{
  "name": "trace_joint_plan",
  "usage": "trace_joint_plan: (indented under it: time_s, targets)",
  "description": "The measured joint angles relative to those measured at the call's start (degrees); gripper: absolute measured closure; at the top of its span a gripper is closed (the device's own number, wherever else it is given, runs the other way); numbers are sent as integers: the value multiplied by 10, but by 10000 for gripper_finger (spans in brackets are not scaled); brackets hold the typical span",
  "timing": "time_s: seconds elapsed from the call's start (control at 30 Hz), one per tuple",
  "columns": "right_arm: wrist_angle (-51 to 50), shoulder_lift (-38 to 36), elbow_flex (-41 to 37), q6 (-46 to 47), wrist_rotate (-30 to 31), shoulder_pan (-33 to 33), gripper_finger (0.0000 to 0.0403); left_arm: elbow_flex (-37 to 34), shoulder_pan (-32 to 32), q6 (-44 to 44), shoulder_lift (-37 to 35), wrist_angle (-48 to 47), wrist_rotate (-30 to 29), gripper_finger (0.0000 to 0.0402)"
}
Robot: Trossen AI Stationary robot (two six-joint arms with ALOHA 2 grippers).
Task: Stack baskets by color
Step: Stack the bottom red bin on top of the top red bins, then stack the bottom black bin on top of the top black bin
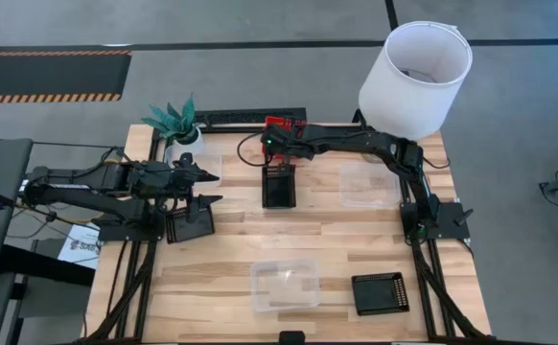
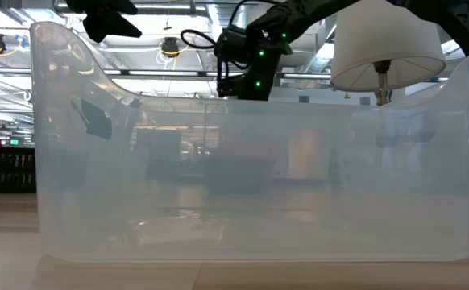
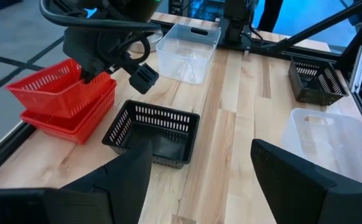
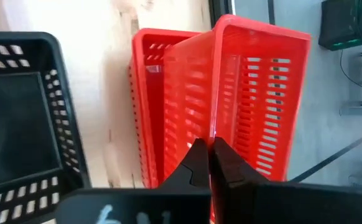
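Red was the colour in hand: the right gripper [image 4: 209, 163] was clamped on the wall of a tilted red basket [image 3: 50, 89], holding it over the red stack [image 3: 75, 121] at the table's [image 1: 327, 240] far edge, near the middle. The held basket sat partly in the one below but slanted, not nested. A black basket [image 1: 279, 186] lay on the table just in front of the red ones, close to that gripper.

Left gripper [image 1: 202, 187] hovered near the left edge with fingers spread wide and nothing between them; a black basket [image 1: 191, 226] sat just beside it at that edge, not gripped.

Other baskets: a clear one [image 1: 369, 183] toward the right edge, a clear one [image 1: 285, 285] at the near edge middle, a black one [image 1: 380, 293] near the near right corner. One more clear one [image 1: 195, 163] seemed to sit near the plant [image 1: 175, 121] at the far left corner, hard to confirm. Lampshade [image 1: 414, 67] stood over the far right corner.

Step, as a judgement: seating a red basket on the red stack, about done for red; black and clear stacks not yet made. Next move probably calls for releasing the held basket. Risk: letting go while tilted may leave it jammed askew or shove the stack off the far edge.
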Motion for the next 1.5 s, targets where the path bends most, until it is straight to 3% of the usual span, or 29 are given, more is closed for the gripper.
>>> trace_joint_plan:
  time_s: [0.27, 0.57, 1.03, 1.37, 1.5]
  targets:
    - [-1, 0, 0, 0, -28, -3, 393, 0, 0, -6, 0, 0, 0, 142]
    - [0, 0, 0, 21, -42, -10, 338, 0, 0, -4, 0, 0, 0, 142]
    - [15, 0, 0, 42, -46, -15, 286, 0, 0, -5, 0, 0, 0, 142]
    - [-10, -16, 1, 38, -83, -3, 235, 0, 0, 3, 0, -1, -1, 142]
    - [-54, -51, 0, 66, -130, 1, 232, 0, 0, 4, 0, -7, -1, 142]
